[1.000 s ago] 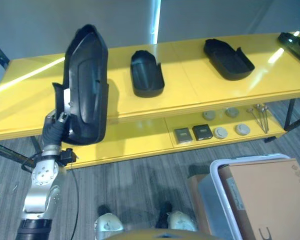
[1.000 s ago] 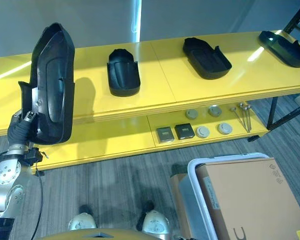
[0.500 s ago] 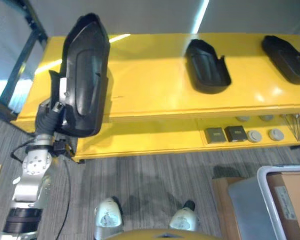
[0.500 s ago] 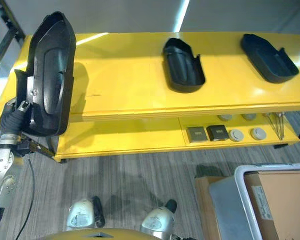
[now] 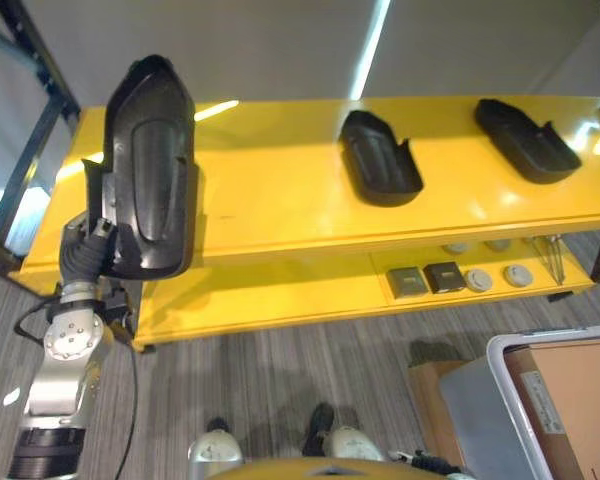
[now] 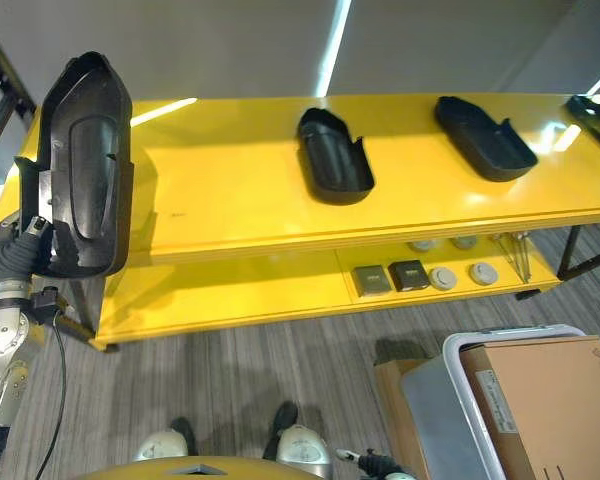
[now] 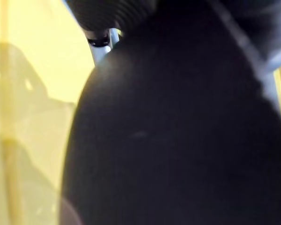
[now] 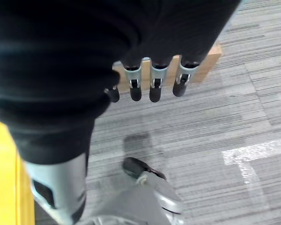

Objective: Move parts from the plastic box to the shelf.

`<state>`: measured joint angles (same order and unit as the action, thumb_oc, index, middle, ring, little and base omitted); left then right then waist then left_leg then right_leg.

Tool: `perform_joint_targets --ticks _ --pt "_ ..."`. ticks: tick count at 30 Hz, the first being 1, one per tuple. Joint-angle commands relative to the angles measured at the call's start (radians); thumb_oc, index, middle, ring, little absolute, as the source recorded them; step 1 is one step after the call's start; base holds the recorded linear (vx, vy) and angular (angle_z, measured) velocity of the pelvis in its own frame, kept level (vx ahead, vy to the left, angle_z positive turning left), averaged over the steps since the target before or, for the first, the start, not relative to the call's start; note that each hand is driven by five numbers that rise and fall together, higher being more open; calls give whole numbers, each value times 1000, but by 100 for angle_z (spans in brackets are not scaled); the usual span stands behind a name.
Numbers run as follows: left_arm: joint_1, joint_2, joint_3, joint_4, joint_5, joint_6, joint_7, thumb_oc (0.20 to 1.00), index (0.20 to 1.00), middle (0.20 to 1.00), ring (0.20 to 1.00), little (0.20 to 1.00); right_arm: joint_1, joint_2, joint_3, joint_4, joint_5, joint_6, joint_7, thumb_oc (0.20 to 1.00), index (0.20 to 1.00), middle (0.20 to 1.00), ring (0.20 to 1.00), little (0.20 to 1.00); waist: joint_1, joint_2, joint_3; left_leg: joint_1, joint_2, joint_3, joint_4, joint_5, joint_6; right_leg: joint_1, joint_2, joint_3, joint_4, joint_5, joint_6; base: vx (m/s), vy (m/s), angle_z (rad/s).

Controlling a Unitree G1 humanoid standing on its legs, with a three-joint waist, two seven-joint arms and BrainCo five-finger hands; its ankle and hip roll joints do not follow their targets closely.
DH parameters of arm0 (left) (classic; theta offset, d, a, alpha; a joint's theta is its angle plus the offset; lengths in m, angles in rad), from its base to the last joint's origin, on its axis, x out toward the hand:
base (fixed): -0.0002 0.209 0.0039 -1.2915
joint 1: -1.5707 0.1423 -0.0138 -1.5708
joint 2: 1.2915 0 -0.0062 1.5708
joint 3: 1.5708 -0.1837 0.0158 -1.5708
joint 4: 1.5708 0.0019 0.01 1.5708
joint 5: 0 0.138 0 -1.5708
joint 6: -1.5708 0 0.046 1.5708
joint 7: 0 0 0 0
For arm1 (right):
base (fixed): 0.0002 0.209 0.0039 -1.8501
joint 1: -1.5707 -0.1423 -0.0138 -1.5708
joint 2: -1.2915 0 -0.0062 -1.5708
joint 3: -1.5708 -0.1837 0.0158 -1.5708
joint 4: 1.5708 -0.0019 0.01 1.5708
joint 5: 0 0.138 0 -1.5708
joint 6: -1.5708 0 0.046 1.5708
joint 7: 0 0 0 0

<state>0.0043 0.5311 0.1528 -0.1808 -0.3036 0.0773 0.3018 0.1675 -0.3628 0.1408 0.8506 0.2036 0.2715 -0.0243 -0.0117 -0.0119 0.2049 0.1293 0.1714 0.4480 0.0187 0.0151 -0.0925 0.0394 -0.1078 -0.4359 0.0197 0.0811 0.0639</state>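
Observation:
My left hand (image 5: 88, 248) is shut on the lower edge of a long black plastic part (image 5: 146, 175), holding it upright in front of the left end of the yellow shelf (image 5: 280, 185). Close up, that black part (image 7: 178, 140) covers most of the left wrist view, with yellow board beside it. Two similar black parts (image 5: 380, 160) (image 5: 525, 140) lie on the shelf's top board, and a third (image 6: 597, 112) sits at its far right end. The plastic box (image 5: 470, 395) stands on the floor at the lower right. My right hand (image 8: 152, 86) hangs open over the carpet.
A cardboard carton (image 5: 580, 400) fills the plastic box. On the lower shelf board lie small square pieces (image 5: 425, 278), round discs (image 5: 500, 277) and thin metal rods (image 5: 552, 256). A dark metal upright (image 5: 30, 60) stands at the shelf's left end.
The camera has swung, so the shelf sits differently in the picture. The black part stays upright in my left hand, now nearer the shelf's left end.

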Motion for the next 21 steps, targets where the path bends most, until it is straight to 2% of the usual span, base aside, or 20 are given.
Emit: perform_joint_targets --ticks 1,3,5,6,7,10,13,15,21 --pt "-146 128 28 63 102 37 58 200 200 200 200 200 52 34 23 14 -31 42 31 1000 1000 1000 1000 1000 -6 -9 3 -16 -11 3 5 -43 22 16 -121 49 35 -56 144 139 -19 -17" --pt "-218 184 5 159 140 91 71 200 200 200 200 200 61 30 37 4 -48 57 40 1000 1000 1000 1000 1000 -30 -5 -10 -6 -12 18 -3 -43 22 15 -120 56 31 -53 148 116 1 -14" --pt "-348 287 -61 361 187 171 76 200 200 200 200 200 71 11 52 -2 -77 67 62 1000 1000 1000 1000 1000 -71 3 -18 -3 -8 41 3 -47 25 -3 -121 74 49 -57 150 85 20 -21" --pt "-412 322 -96 465 180 176 84 200 200 200 200 200 75 -1 61 -12 -84 75 67 1000 1000 1000 1000 1000 -86 5 -18 -6 -7 49 9 -49 26 -11 -121 83 54 -60 149 65 14 -27" --pt "-464 355 -131 542 188 208 80 200 200 200 200 200 76 -12 65 -7 -98 74 75 1000 1000 1000 1000 1000 -100 8 -19 -7 -6 58 13 -53 27 -18 -121 92 58 -62 149 51 9 -30" --pt "-547 388 -182 680 175 239 90 200 200 200 200 200 78 -29 65 17 -110 59 89 1000 1000 1000 1000 1000 -118 11 -17 -16 -3 66 30 -60 31 -28 -119 109 64 -67 146 42 7 -23" --pt "-619 361 -210 800 72 264 137 200 200 200 200 200 71 -37 76 27 -112 40 97 1000 1000 1000 1000 1000 -132 9 -10 -35 3 70 54 -68 34 -43 -116 128 78 -77 140 -2 -7 -3" --pt "-635 316 -208 842 33 253 170 200 200 200 200 200 62 -33 84 25 -103 37 92 1000 1000 1000 1000 1000 -136 6 -2 -43 7 70 65 -70 33 -46 -112 135 79 -80 136 -24 -38 -12" --pt "-576 160 -193 810 16 209 254 200 200 200 200 200 39 3 102 28 -89 42 87 1000 1000 1000 1000 1000 -127 -5 2 -40 9 66 69 -71 31 -24 -105 139 52 -76 131 9 -34 -3"
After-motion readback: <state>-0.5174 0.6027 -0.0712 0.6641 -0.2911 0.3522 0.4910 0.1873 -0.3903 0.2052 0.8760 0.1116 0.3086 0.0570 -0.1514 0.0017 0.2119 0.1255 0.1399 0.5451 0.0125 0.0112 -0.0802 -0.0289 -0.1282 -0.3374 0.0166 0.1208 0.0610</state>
